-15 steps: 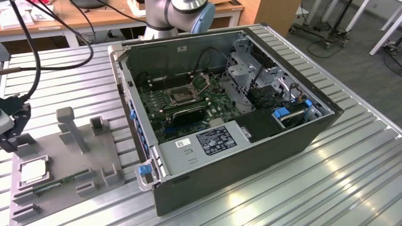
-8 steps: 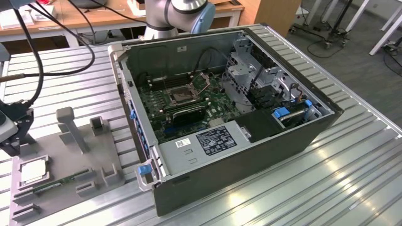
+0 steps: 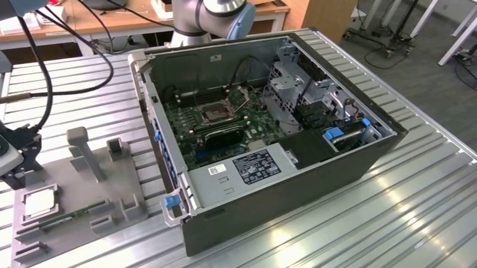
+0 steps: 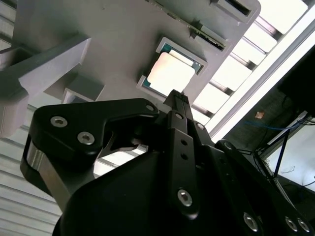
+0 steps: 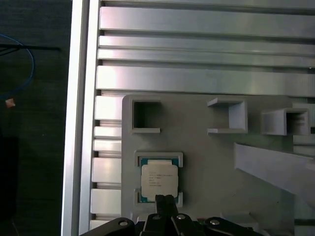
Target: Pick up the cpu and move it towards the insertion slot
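Hovering, my gripper (image 5: 165,199) had its jaws pressed together and empty; the cpu (image 5: 159,180) lay flat in its grey tray (image 5: 206,162) recess just beyond my tips

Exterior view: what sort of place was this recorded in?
Probably a robotics lab or workshop: an opened dark grey desktop computer case lies on a ribbed aluminium table, a grey plastic fixture holds the flat silvery square cpu, and wooden desks stand behind.
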{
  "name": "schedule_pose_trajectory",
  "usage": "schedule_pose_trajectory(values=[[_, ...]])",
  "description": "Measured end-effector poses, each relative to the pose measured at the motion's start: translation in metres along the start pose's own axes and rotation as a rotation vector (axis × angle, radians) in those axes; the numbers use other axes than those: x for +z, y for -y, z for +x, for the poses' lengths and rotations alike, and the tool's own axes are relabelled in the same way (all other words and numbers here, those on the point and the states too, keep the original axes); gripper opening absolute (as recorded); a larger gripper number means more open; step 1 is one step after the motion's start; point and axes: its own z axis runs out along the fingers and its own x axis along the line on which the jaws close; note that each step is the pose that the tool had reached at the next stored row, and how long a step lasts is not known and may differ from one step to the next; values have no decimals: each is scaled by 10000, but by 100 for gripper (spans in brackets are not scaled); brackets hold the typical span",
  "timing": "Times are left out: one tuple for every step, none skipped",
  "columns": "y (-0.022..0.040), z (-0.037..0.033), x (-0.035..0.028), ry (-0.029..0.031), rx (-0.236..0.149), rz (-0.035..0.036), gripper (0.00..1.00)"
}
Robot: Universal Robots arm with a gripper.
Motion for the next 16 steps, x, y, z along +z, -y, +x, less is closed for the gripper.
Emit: schedule_pose_trajectory(values=[[9, 0, 13, 2, 0, -1, 11], [13, 0, 26, 3, 0, -2, 11], [16, 0, 42, 2, 1, -1, 11], [20, 1, 57, 0, 2, 0, 11], [23, 1, 71, 1, 1, 0, 11], [26, 1, 83, 1, 1, 0, 11], [29, 1, 92, 0, 0, 0, 11], [34, 1, 97, -1, 0, 0, 11], [38, 1, 100, -1, 0, 0, 11], [45, 1, 104, 1, 0, 0, 11], [53, 1, 106, 0, 0, 0, 11], [63, 1, 109, 1, 0, 0, 11], [71, 1, 114, 0, 0, 0, 11], [76, 1, 123, 0, 0, 0, 11], [80, 1, 136, 3, 1, -2, 11], [82, 2, 150, 2, 2, -1, 11]])
